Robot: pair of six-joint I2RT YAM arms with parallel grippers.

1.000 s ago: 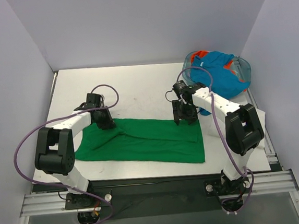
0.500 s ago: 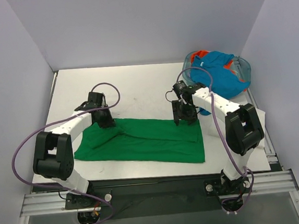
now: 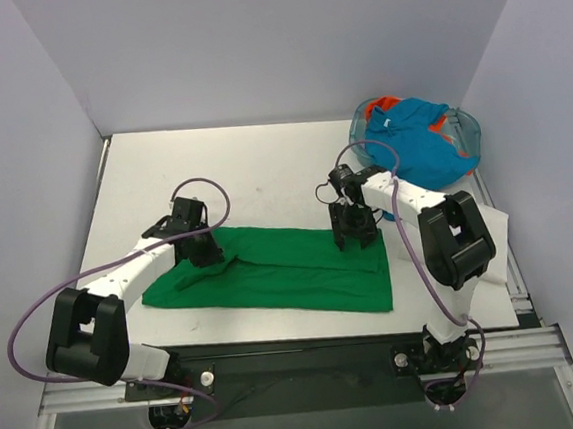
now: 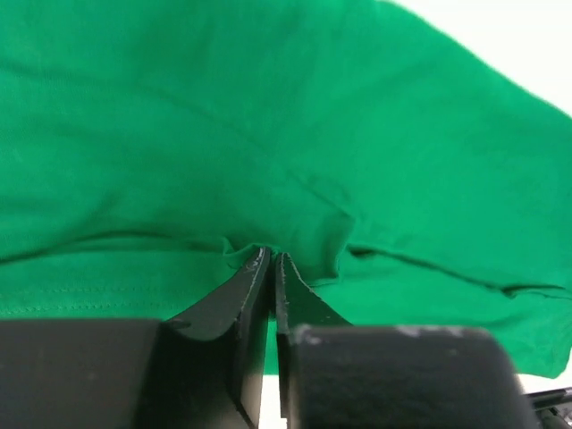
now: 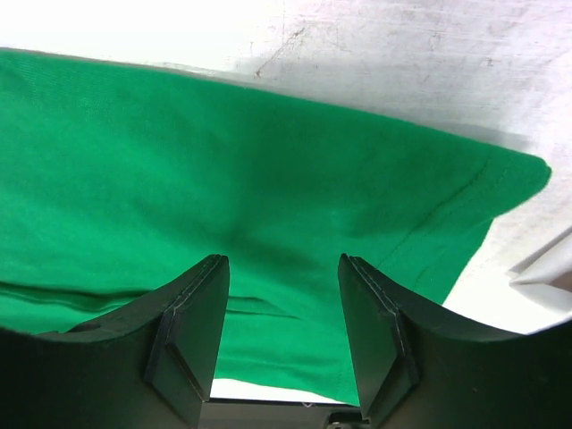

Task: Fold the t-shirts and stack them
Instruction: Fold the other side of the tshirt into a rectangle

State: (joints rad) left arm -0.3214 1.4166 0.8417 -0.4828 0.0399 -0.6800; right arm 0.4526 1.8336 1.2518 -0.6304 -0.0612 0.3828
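Your left hand (image 4: pixel 268 261) is pinched tight on a small ridge of the green t-shirt (image 3: pixel 281 270), the cloth bunching right at its fingertips and lying flat beyond them; your right hand (image 5: pixel 281 268) is about half open over the same shirt, fabric showing between its fingers (image 5: pixel 192 322), the hemmed corner just off to its right on the white tabletop (image 3: pixel 252 167); well beyond the right hand, the turquoise t-shirt (image 3: pixel 416 148) sits heaped in a clear tub (image 3: pixel 472 130), an orange-red t-shirt (image 3: pixel 387 103) peeking out behind it.
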